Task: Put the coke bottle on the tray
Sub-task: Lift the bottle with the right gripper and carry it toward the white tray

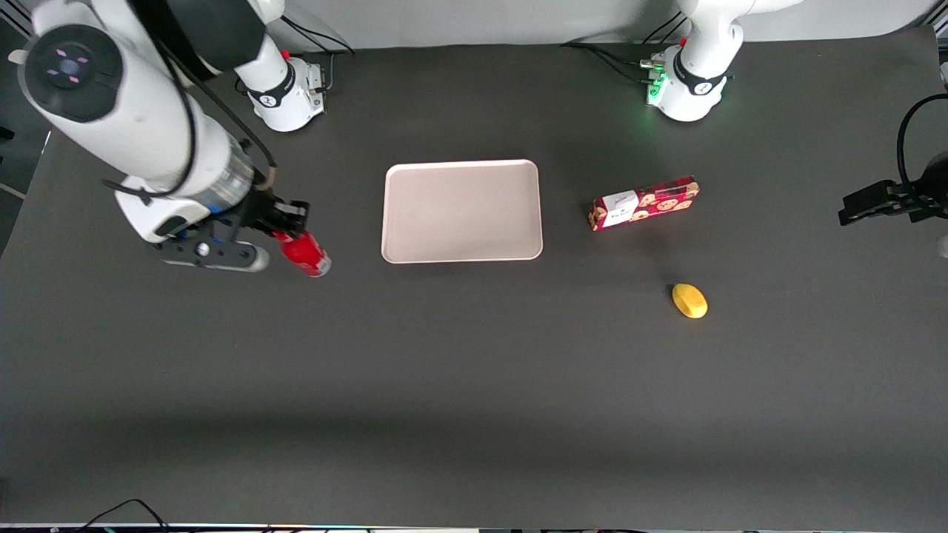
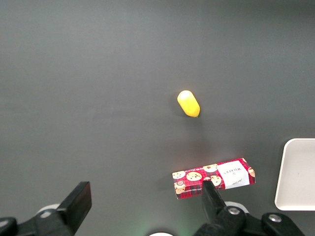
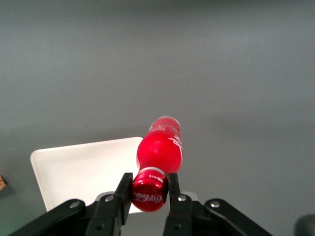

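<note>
Pincer (image 3: 147,189) grips glossy red coke bottle (image 3: 160,147).

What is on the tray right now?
Nothing lies on the tray; its whole surface shows bare. The coke bottle is beside it, off the tray, held at the cap by the gripper.

My working arm reaches in over the desk (image 1: 474,385) from the ten o'clock side of the front view, its thick white forearm slanting down to a grey wrist band and a black camera bracket. My black two-fingered claw (image 1: 290,226) hangs at the arm's tip, pointing toward four o'clock. Its fingers (image 3: 124,189) are closed on the red cap of the small glossy red coke bottle (image 3: 160,150), one finger pressed to each side of the cap. The bottle slants away from my claw, silvery base outermost.
</note>
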`<state>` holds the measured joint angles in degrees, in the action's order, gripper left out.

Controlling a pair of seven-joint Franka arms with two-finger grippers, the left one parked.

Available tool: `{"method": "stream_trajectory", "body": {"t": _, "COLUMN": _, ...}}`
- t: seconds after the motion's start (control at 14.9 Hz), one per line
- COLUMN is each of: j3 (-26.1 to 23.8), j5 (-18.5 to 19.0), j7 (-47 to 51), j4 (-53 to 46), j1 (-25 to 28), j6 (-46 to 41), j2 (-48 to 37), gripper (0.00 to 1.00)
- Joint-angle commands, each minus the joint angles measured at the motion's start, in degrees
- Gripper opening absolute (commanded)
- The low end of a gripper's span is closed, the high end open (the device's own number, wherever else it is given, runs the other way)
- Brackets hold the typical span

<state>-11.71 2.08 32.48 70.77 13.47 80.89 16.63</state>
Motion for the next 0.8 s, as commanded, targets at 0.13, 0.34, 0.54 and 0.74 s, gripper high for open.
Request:
{"method": "stream_trajectory", "body": {"t": 0.13, "j3": 5.99, "j5": -5.75, "j7": -9.7, "j4": 22.28, "j1": -2.57, "j6": 1.82, "j2": -17.13, "gripper": 0.08}}
{"method": "stream_trajectory", "body": {"t": 0.34, "j3": 7.05, "j5": -9.71, "j7": -11.73, "j4": 32.73, "j1": -2.48, "j6": 4.18, "j2": -23.63, "gripper": 0.08}}
{"method": "stream_trajectory", "body": {"t": 0.54, "j3": 6.09, "j5": -14.72, "j7": -10.69, "j4": 44.16, "j1": -1.61, "j6": 10.85, "j2": -30.15, "gripper": 0.08}}
{"method": "stream_trajectory", "body": {"t": 0.74, "j3": 0.04, "j5": -16.84, "j7": -4.9, "j4": 47.6, "j1": -1.6, "j6": 16.03, "j2": -30.07, "gripper": 0.08}}
